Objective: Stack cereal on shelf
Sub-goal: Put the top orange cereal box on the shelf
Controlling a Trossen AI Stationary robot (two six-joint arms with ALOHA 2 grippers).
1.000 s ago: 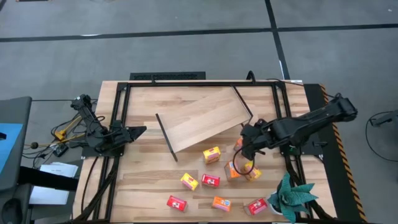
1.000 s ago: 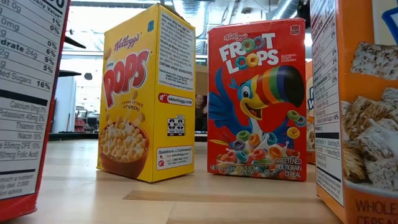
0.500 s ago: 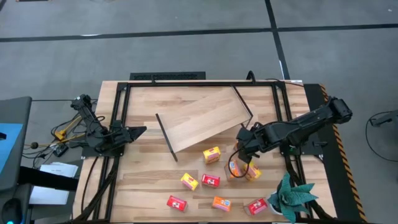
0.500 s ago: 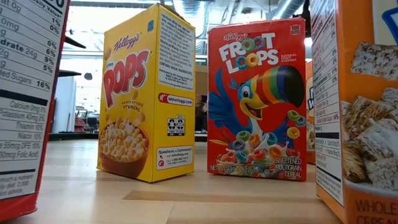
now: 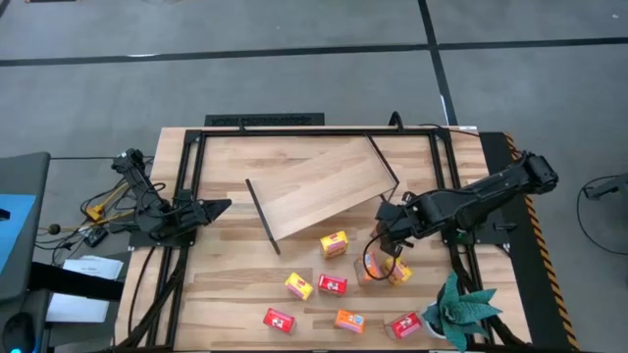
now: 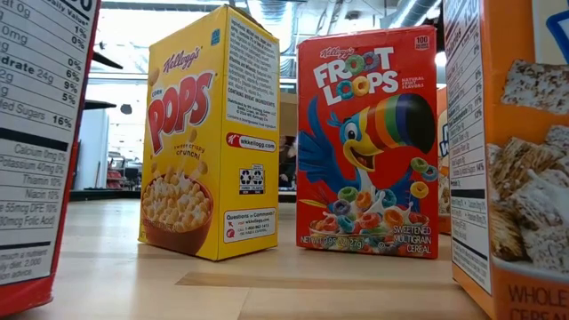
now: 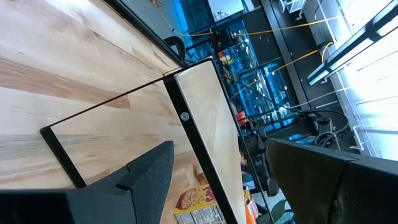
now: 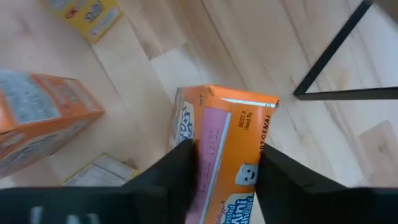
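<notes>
A: Where is the right gripper (image 5: 378, 257)?

B: Low over the bench (image 5: 226, 284), just off the shelf's (image 5: 319, 186) near right corner. In its wrist view both fingers (image 8: 171, 177) press the two sides of an orange cereal box (image 8: 224, 149), so it is clamped on that box.

A: What lies close around that box?

B: A second orange box (image 8: 40, 118) just beside it, apart from it, with a strip of bare wood between them. A yellow box (image 8: 87, 15) sits farther off. The black rod frame (image 8: 339, 59) of the shelf's right end is near the held box's far edge, not touching it.

A: And the rest of the cereal?

B: All on the bench on the near side of the shelf. A yellow box (image 5: 334, 243) is just off the shelf's front edge; a yellow one (image 5: 298, 285) and a red one (image 5: 332, 284) farther out; then a red (image 5: 279, 320), an orange (image 5: 348, 320) and a red box (image 5: 406, 325) near the bench's front edge. The shelf board lies skewed on the bench and carries no box.

A: The left gripper (image 5: 221, 206)?

B: Beyond the shelf's left end frame (image 7: 62, 149), well apart from the boxes, fingers (image 7: 149, 177) spread with nothing between them.
</notes>
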